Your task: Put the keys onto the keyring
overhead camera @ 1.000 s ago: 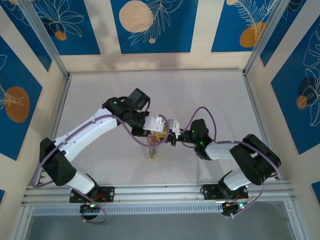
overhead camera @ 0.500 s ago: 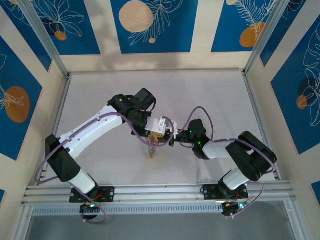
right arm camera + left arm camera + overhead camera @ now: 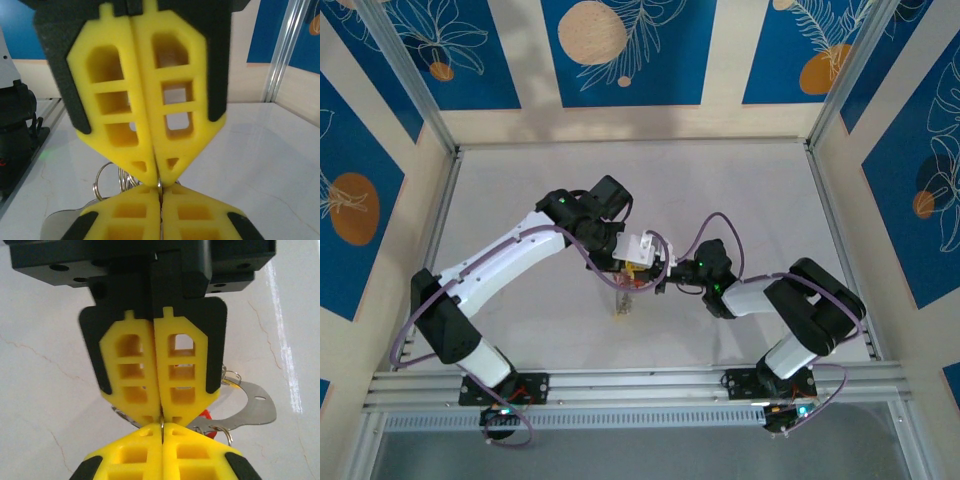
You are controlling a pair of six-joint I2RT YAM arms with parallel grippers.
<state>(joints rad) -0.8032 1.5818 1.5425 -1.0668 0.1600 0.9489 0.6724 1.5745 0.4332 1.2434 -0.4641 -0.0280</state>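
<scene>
My left gripper (image 3: 638,262) and right gripper (image 3: 658,278) meet tip to tip above the middle of the table. In the left wrist view the left gripper (image 3: 161,421) is shut on a thin metal wire of the keyring (image 3: 162,424). The right gripper's fingers (image 3: 200,455) press in from the top of that view. In the right wrist view the right gripper (image 3: 159,181) is shut on the same wire, facing the left gripper's fingers (image 3: 130,215). Small split rings (image 3: 107,180), a red tag (image 3: 207,415) and a flat silvery key (image 3: 250,410) hang beside the tips. More keys (image 3: 624,304) dangle below.
The pale marbled table (image 3: 520,180) spreads round the arms. An aluminium rail (image 3: 640,385) runs along the near edge. Blue and cream walls enclose the far side and both flanks.
The right gripper has moved left up to the left gripper's tips and closed its jaws on the ring wire. The left arm shifted slightly right early on, then held still.
</scene>
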